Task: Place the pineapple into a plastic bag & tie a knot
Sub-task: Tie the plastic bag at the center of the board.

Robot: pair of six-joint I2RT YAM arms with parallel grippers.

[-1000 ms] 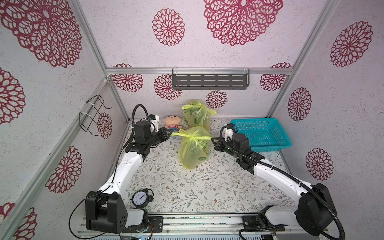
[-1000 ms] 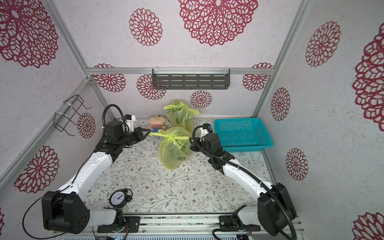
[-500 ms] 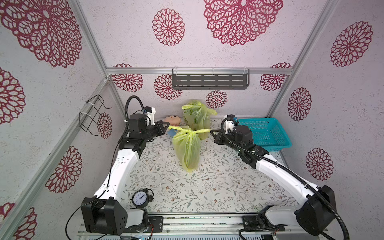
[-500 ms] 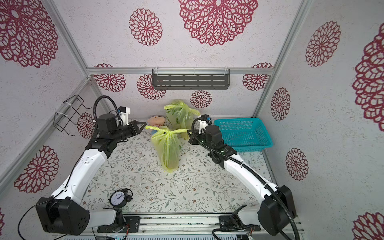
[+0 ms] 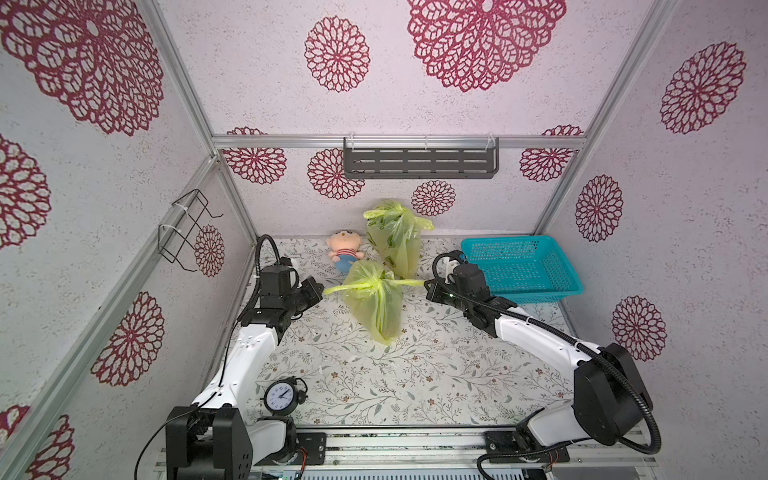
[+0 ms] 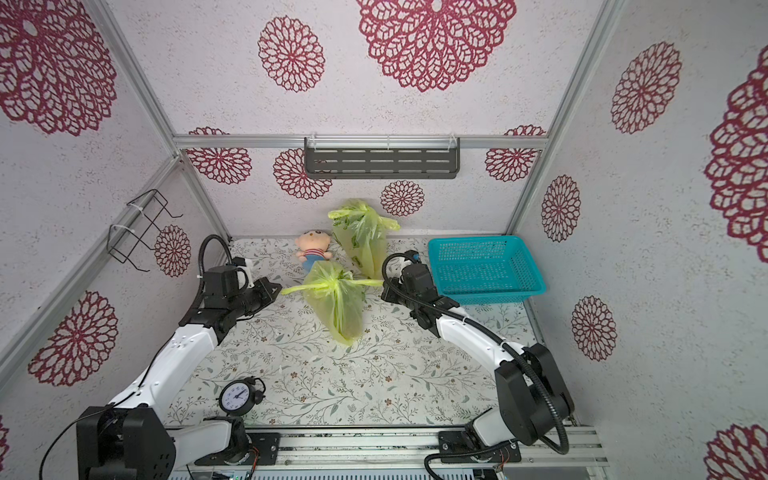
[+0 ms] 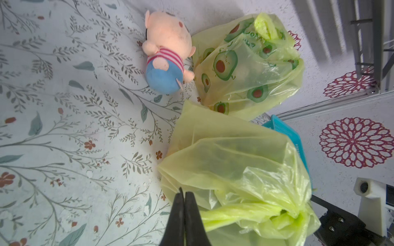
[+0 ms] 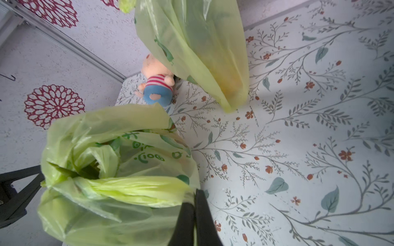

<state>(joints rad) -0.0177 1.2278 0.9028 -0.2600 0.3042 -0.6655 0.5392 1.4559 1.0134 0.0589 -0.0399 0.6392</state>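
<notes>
A clock (image 5: 281,399) is noted near the tabletop's front edge. Mid-tabletop, the plastic bag (image 5: 376,309) is stretched by its twisted handles (image 5: 409,281), clamped in the closed left gripper (image 5: 323,288) and closed right gripper (image 5: 425,284), evidently to draw a knot tight. The pineapple is judged inside: dark leaves (image 8: 60,169) are shown in the right wrist view. A second bag (image 5: 395,243) is set at the back edge.

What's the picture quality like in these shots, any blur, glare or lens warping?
Both top views: even soft light, sharp, but the wide lens splays the frame posts. Left wrist view: the shelf is blurred, the doll looks clear. Right wrist view: no glare; the back bag throws a faint soft shadow on the tablecloth.
</notes>
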